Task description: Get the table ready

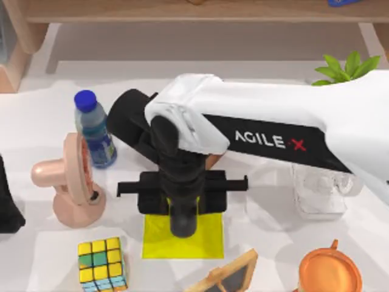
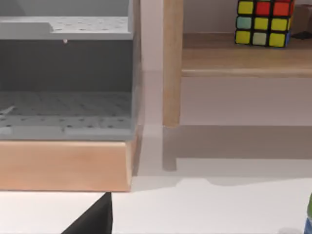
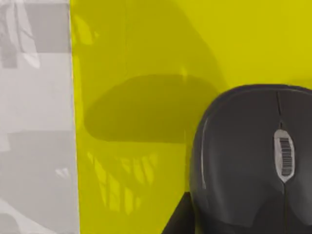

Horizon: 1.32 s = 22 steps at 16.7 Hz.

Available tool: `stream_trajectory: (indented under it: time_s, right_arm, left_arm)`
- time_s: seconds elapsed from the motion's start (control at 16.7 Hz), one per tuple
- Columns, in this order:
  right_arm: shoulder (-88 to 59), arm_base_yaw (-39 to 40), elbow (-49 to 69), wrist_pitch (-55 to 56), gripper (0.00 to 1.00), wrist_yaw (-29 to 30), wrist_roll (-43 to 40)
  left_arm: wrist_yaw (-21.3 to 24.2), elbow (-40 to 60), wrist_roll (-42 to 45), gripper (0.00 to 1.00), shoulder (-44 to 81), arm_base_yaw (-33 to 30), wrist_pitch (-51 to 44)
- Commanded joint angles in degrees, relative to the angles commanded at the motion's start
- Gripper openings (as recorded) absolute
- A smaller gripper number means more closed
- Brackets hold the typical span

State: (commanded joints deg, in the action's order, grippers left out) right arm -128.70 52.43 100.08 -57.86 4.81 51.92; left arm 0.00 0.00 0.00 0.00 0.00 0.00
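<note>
Mouse over the mat, right arm at work

The white bench [image 1: 36, 115] spans the whole frame; on it, low and centre, lies the yellow mat [image 1: 206, 243]. A black mouse [image 3: 253, 161] sits at the mat's lower right in the right wrist view, shadow just beside it. The right hand [image 1: 182, 226] points straight down over the mat's upper edge, arm reaching in from the right; whether it grips the mouse I cannot tell. The left arm [image 1: 6, 207] is parked at the left edge.
</note>
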Motion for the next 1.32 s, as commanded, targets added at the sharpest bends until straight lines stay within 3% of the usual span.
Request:
stream_trajectory:
  time_s: [0.48, 1.08, 1.32]
  right_arm:
    - [0.00, 0.00, 0.00, 0.00, 0.98, 0.00, 0.00]
    - [0.03, -0.04, 0.01, 0.00, 1.00, 0.00, 0.00]
    - [5.26, 2.69, 5.56, -0.45, 1.00, 3.80, 2.94]
  left_arm:
    - [0.00, 0.00, 0.00, 1.00, 0.00, 0.00, 0.00]
    - [0.00, 0.00, 0.00, 1.00, 0.00, 0.00, 0.00]
    - [0.00, 0.00, 0.00, 1.00, 0.00, 0.00, 0.00]
